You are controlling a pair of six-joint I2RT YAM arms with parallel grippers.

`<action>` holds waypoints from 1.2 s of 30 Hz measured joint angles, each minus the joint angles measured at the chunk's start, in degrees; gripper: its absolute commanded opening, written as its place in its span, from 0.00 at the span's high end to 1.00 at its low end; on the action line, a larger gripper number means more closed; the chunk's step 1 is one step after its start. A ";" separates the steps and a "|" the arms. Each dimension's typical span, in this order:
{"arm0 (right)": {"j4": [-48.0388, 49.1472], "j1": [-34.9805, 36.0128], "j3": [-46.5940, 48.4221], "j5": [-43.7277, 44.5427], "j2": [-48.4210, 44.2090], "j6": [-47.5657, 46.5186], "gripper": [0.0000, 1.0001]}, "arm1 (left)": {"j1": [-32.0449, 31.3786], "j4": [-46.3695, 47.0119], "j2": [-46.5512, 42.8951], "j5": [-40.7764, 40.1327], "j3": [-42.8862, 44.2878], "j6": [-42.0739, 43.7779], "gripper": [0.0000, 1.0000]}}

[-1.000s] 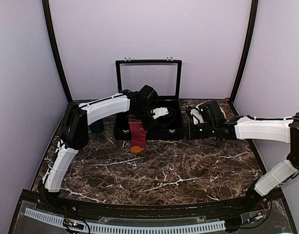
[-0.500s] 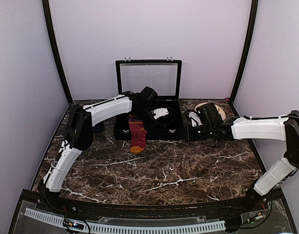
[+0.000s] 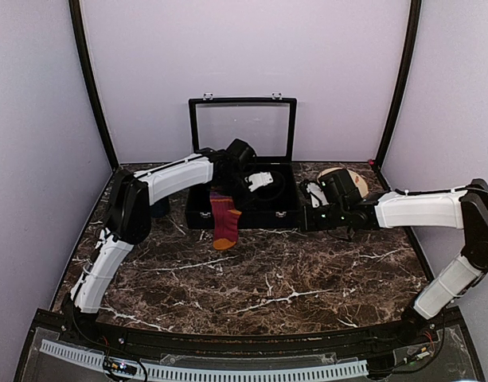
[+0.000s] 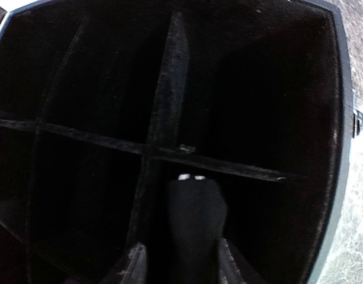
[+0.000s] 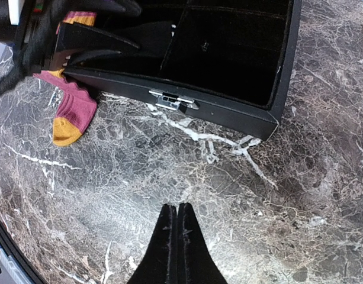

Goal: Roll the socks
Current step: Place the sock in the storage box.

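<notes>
Currently you have two socks to count, one case and two arms. Your left gripper [image 4: 181, 253] is down inside the black case [image 3: 251, 220], with a finger on each side of the black sock [image 4: 193, 216]. That sock lies in one compartment, its white-striped end against a divider; you cannot tell whether the fingers press it. The maroon sock [image 3: 224, 223] hangs over the case's front wall, its orange toe on the marble table [image 3: 291, 278]. Your right gripper [image 5: 177, 208] hovers over the table near the case, clenched on nothing.
</notes>
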 measured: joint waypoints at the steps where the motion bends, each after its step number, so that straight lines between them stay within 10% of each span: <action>1: 0.02 0.00 0.00 -0.02 0.00 -0.02 1.00 | 0.11 0.26 0.00 0.00 -0.02 0.00 0.52; 24: 0.00 -0.04 0.09 1.01 -0.74 -0.63 1.00 | 0.35 -1.97 -0.94 1.14 -0.96 -4.61 0.72; 36: 0.20 -0.04 1.07 4.42 -1.09 -2.71 0.65 | 0.09 -6.16 -4.42 1.22 -3.13 -6.78 0.71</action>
